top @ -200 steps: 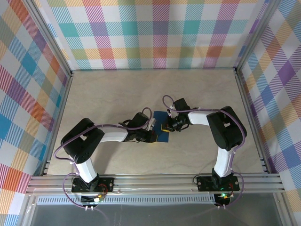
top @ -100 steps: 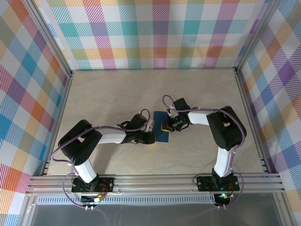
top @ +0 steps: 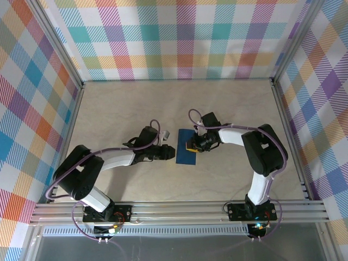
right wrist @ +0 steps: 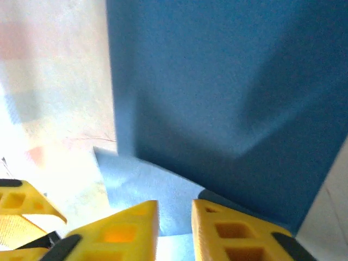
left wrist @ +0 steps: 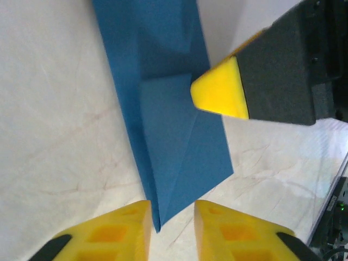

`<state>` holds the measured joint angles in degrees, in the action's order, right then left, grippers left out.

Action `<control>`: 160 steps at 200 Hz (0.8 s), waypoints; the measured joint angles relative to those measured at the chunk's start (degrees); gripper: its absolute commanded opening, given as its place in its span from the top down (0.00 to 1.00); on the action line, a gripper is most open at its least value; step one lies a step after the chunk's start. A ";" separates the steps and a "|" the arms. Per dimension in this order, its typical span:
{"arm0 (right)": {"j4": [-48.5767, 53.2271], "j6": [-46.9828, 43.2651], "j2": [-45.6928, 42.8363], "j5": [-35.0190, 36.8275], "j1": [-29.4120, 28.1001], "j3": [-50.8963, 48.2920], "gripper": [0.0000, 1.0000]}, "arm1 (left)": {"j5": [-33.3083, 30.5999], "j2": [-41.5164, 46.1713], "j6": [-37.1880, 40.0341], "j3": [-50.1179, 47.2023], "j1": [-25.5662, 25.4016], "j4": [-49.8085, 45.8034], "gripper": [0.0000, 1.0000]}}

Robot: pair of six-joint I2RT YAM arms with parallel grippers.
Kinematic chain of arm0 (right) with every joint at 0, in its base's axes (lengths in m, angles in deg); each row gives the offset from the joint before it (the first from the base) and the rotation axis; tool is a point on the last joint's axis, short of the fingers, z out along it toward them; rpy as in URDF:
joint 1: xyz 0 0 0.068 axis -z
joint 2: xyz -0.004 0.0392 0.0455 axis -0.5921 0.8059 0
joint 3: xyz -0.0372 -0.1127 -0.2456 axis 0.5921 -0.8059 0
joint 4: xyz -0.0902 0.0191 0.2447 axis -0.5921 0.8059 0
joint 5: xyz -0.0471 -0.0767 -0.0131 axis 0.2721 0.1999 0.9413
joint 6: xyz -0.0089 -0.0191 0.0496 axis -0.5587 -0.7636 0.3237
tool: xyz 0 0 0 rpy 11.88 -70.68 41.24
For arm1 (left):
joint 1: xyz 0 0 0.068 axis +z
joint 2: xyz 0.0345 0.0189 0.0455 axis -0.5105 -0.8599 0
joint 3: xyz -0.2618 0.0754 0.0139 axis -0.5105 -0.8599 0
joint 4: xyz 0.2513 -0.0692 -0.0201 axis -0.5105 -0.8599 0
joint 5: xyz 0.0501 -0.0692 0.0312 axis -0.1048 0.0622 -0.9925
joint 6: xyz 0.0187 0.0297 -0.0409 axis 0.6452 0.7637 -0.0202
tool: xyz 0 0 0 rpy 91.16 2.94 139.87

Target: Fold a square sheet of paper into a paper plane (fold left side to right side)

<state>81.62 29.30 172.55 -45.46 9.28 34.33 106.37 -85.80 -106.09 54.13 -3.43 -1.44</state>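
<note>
Paper [top: 186,147], folded to a narrow strip, lies flat mid-worktop [top: 125,109]. L jaws have backed off leftward vs 1 s ago, now just at its left edge, a crack apart, gripping nothing. R jaws stay over its right edge, also slightly apart.

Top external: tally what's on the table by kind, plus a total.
Folded dark-blue paper sheet: 1
Robot arms: 2 (left arm, right arm)
Total: 3
</note>
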 measured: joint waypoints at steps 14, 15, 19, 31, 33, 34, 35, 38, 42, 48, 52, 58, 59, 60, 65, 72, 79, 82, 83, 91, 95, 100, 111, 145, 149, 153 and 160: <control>0.07 -0.24 -3.17 1.22 0.24 -0.33 0.57 | 0.26 0.17 -0.17 0.02 1.01 1.07 0.66; 0.07 -0.24 -3.34 1.36 0.26 -0.33 0.56 | 0.26 0.17 -0.20 0.02 1.03 1.11 0.66; 0.02 -0.46 -4.39 1.55 0.35 -0.48 0.54 | 0.31 0.17 -0.20 0.02 1.25 1.22 0.66; -0.22 -0.55 -7.54 2.71 1.01 -1.42 0.48 | 0.72 -0.02 -0.22 0.02 1.70 1.70 0.65; -0.24 -0.68 -8.13 2.82 1.16 -1.66 0.47 | 0.83 -0.11 -0.20 0.02 1.73 1.84 0.65; -0.31 -0.50 -8.61 2.97 1.31 -1.86 0.47 | 0.87 -0.15 -0.20 0.04 1.73 1.92 0.65; -0.33 -0.44 -8.85 3.08 1.38 -1.97 0.46 | 0.96 -0.28 -0.20 0.07 1.75 2.08 0.65; -0.46 -0.66 -9.68 3.37 1.62 -2.36 0.45 | 1.14 -0.46 -0.22 0.11 1.84 2.32 0.65; -0.50 -0.48 -10.75 3.67 2.01 -2.93 0.43 | 1.36 -0.85 -0.20 0.26 1.90 2.58 0.65; -0.76 -0.48 -12.37 4.07 2.62 -3.91 0.40 | 1.77 -1.53 -0.20 0.57 1.92 2.89 0.65; -0.98 -0.68 -13.53 4.39 3.17 -4.70 0.38 | 2.10 -2.10 -0.20 0.79 1.92 3.32 0.65; -1.27 -0.52 -14.95 4.76 3.89 -5.75 0.34 | 2.47 -2.99 -0.20 1.07 1.92 3.87 0.65; -1.31 -0.59 -15.10 4.79 3.96 -5.88 0.33 | 2.51 -3.13 -0.20 1.11 1.92 3.93 0.65; -1.31 -0.55 -15.26 4.83 4.02 -6.01 0.33 | 2.54 -3.23 -0.20 1.16 1.92 3.96 0.65; -1.70 -0.48 -16.39 5.09 4.63 -6.97 0.30 | 2.89 -4.04 -0.20 1.44 1.92 4.24 0.65; -2.16 -0.35 -17.88 5.38 5.38 -8.39 0.26 | 3.28 -5.01 -0.20 1.77 1.92 4.66 0.65; -2.64 -0.15 -19.08 5.55 6.05 -9.68 0.22 | 3.74 -6.10 -0.17 2.14 1.92 5.18 0.65; -2.86 0.20 -19.67 5.60 6.45 -10.36 0.21 | 3.91 -6.54 -0.15 2.34 1.92 5.31 0.65; -2.93 0.24 -19.78 5.64 6.54 -10.47 0.21 | 3.98 -6.64 -0.15 2.38 1.92 5.33 0.65; -3.41 0.35 -20.87 5.64 7.34 -11.78 0.18 | 4.42 -7.80 -0.02 3.02 1.92 5.51 0.65; -3.78 0.39 -21.33 5.57 7.63 -12.46 0.17 | 4.63 -8.20 -0.02 3.30 1.92 5.53 0.65; -4.24 0.57 -21.77 5.51 7.96 -13.18 0.16 | 4.87 -8.79 0.00 3.69 1.92 5.64 0.65; -5.29 1.25 -22.40 5.05 8.41 -14.51 0.14 | 5.38 -9.81 0.02 4.39 1.92 5.97 0.66; -8.59 2.71 -22.40 2.49 9.07 -16.76 0.14 | 7.32 -12.37 0.11 6.71 1.92 6.91 0.70; -8.92 2.89 -22.34 2.23 9.07 -16.83 0.14 | 7.50 -12.63 0.17 6.99 1.92 6.95 0.71; -9.33 3.04 -22.16 1.79 9.07 -16.92 0.14 | 7.65 -12.92 0.22 7.23 1.92 7.06 0.73; -10.08 3.30 -21.81 1.05 9.07 -16.96 0.15 | 7.74 -13.35 0.28 7.54 1.92 7.34 0.78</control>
<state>71.54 32.60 150.74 -44.41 18.35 17.37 114.11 -99.16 -105.81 61.67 -1.51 5.90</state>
